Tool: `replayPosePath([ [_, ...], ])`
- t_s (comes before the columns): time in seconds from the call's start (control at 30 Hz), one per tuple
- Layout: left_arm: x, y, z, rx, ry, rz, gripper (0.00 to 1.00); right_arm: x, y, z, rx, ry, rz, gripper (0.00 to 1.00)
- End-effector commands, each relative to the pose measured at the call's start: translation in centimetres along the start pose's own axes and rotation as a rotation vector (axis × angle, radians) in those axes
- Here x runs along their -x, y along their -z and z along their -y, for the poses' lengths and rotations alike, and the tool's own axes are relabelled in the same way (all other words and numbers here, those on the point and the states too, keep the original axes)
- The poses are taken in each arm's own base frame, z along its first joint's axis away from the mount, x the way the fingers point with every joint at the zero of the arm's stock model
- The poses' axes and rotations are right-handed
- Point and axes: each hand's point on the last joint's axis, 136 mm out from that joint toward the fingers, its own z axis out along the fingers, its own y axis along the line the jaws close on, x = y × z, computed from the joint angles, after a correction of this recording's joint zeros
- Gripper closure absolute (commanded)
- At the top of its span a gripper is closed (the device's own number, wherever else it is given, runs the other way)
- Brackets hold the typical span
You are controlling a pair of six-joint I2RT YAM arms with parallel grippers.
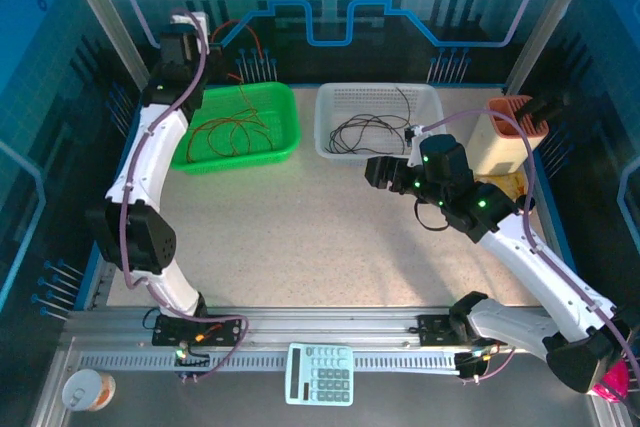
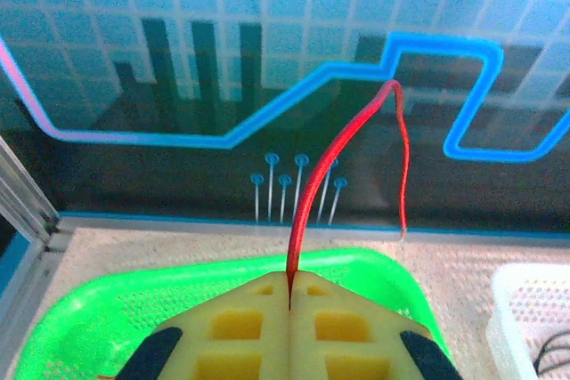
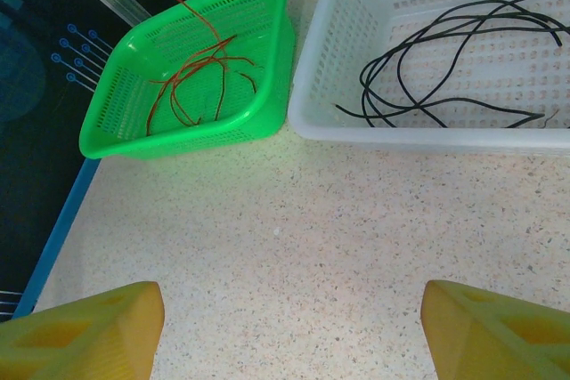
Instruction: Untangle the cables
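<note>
Looking from the left, I see my left arm (image 1: 150, 147) bent at the elbow and reaching up behind the green perforated plastic basket (image 1: 283, 122). The yellow left jaws are pressed together, pinching one thin red cable (image 2: 329, 157) that arcs up and hangs loose. More red cables (image 3: 191, 86) curl in that basket. Just beside it, the white lattice basket (image 3: 401, 135) holds looped black cables (image 3: 427, 68). My right arm (image 1: 520, 247) stretches high over the speckled table (image 3: 294, 246), right jaws spread wide.
</note>
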Motion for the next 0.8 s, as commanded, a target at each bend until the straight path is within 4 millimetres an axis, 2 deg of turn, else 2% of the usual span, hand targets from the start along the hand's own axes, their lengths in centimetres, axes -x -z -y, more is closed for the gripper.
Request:
replayPosePath([
  [0.0,-5.1,-1.2,-0.2,-0.023,0.012,-0.096,1.0,0.5,-0.1,-0.5,0.008,0.022,0.018,0.23],
  [0.1,-10.0,-1.8,-2.2,0.016,0.016,-0.204,1.0,0.1,-0.4,-0.2,-0.004,0.03,0.009,0.23],
  [0.2,-13.8,-2.1,-4.7,0.083,0.021,-0.303,1.0,-0.2,-0.5,0.3,-0.021,0.037,0.004,0.23],
  [0.3,-16.5,-2.3,-7.1,0.169,0.035,-0.406,1.0,-0.5,-0.4,0.7,-0.035,0.039,0.005,0.23],
  [0.43,-18.0,-2.4,-8.9,0.241,0.041,-0.476,1.0,-0.7,0.0,1.3,-0.056,0.044,0.009,0.23],
  [0.47,-18.4,-2.5,-9.1,0.25,0.04,-0.493,0.93,-0.8,0.2,1.4,-0.062,0.048,0.01,0.23],
  [0.5,-18.5,-2.5,-9.4,0.265,0.04,-0.504,0.81,-0.9,0.3,1.6,-0.07,0.049,0.01,0.23],
  [0.53,-18.6,-2.6,-9.6,0.277,0.038,-0.517,0.76,-0.9,0.5,1.7,-0.075,0.052,0.01,0.22],
  [0.57,-18.8,-2.7,-9.7,0.283,0.04,-0.529,0.67,-1.0,0.7,1.9,-0.082,0.054,0.013,0.22],
  [0.6,-18.7,-2.7,-9.8,0.291,0.04,-0.533,0.54,-1.0,1.0,2.1,-0.089,0.055,0.015,0.22],
  [0.77,-16.7,-1.5,-10.5,0.317,0.069,-0.5,0.16,-1.0,2.4,2.7,-0.112,0.064,0.023,0.17],
])
